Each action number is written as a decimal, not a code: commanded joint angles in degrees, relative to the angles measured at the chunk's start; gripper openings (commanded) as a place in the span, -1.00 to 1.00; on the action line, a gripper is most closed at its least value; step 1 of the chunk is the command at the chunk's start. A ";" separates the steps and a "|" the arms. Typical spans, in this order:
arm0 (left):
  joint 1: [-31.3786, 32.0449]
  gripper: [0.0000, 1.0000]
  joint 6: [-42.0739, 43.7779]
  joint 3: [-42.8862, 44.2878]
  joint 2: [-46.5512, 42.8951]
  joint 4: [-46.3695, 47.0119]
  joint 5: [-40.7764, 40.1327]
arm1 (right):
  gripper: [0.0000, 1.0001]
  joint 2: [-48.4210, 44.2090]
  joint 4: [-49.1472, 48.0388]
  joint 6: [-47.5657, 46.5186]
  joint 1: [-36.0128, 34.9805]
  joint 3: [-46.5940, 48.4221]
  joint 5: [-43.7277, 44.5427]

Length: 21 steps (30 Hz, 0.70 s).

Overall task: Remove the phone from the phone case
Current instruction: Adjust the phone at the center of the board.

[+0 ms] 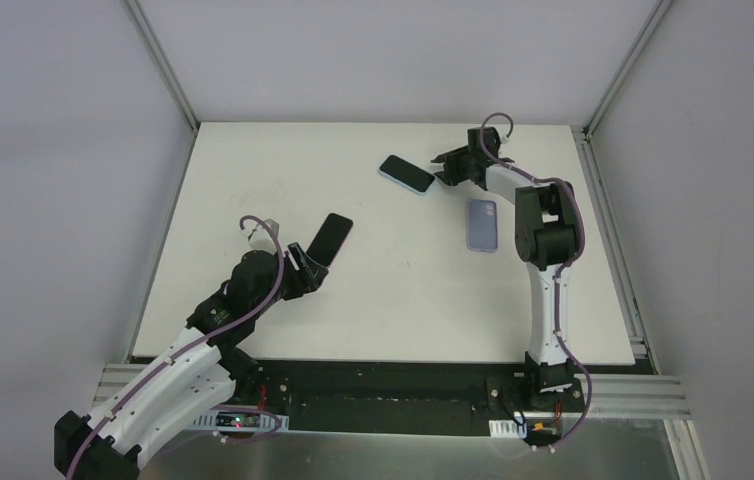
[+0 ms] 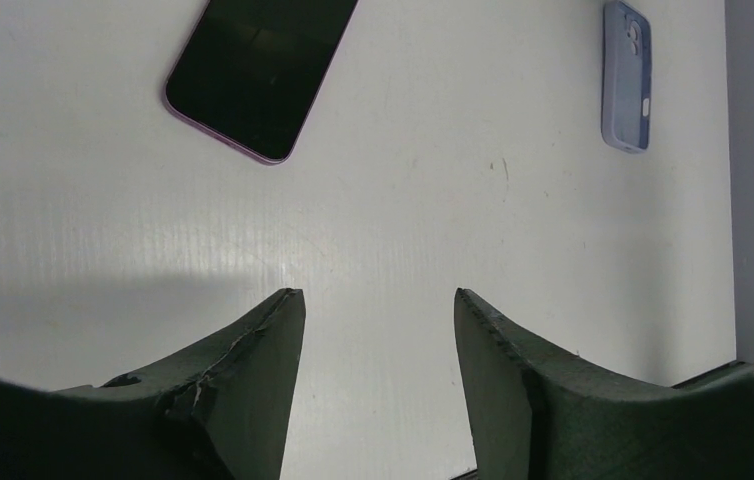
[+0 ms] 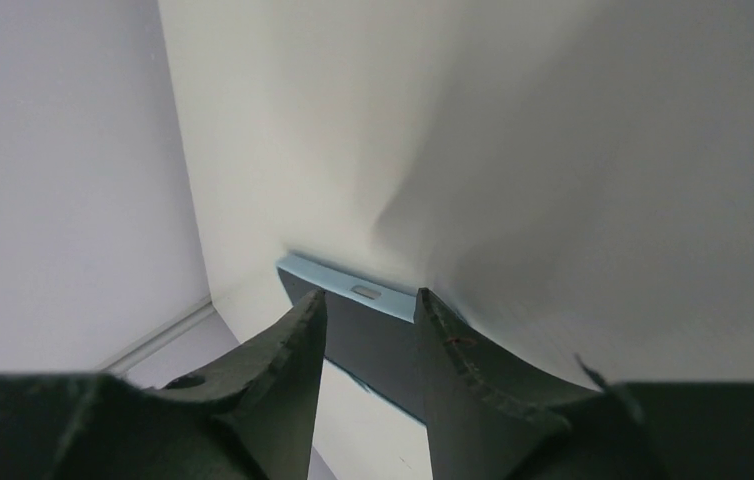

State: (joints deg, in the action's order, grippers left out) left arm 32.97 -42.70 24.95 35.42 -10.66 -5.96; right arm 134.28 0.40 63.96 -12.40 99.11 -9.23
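A phone in a light blue case (image 1: 406,173) lies flat at the back of the table. My right gripper (image 1: 442,169) is at its right end. In the right wrist view the blue-cased phone (image 3: 378,335) shows through the gap of my right gripper (image 3: 370,292), whose jaws stand apart with no visible clamp on it. An empty lavender phone case (image 1: 482,225) lies open side up beside the right arm. A bare black phone (image 1: 331,238) with a purple rim rests just beyond my left gripper (image 1: 305,263). My left gripper (image 2: 378,292) is open and empty, with the bare phone (image 2: 258,75) ahead of it.
The lavender case (image 2: 626,75) also shows at the far right of the left wrist view. The white table (image 1: 253,190) is walled by grey panels, with metal rails at its corners and front edge (image 1: 653,395).
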 commanded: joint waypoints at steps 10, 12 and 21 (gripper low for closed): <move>0.16 0.13 -1.42 -2.69 -5.55 1.76 3.99 | 0.03 -12.50 7.53 -10.95 -6.57 -12.53 1.74; 0.16 0.13 -1.56 -3.07 -6.40 1.74 4.30 | 0.27 -14.24 8.59 -15.19 -7.13 -12.49 2.80; 0.16 0.13 -1.68 -3.45 -7.99 1.63 5.18 | 0.99 -12.55 26.43 -40.90 -13.89 2.18 15.89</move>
State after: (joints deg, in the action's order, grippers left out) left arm 32.97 -43.70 21.89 28.12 -10.44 -2.44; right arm 121.99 17.10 37.34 -23.66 93.67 -1.13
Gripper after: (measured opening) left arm 0.569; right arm 0.992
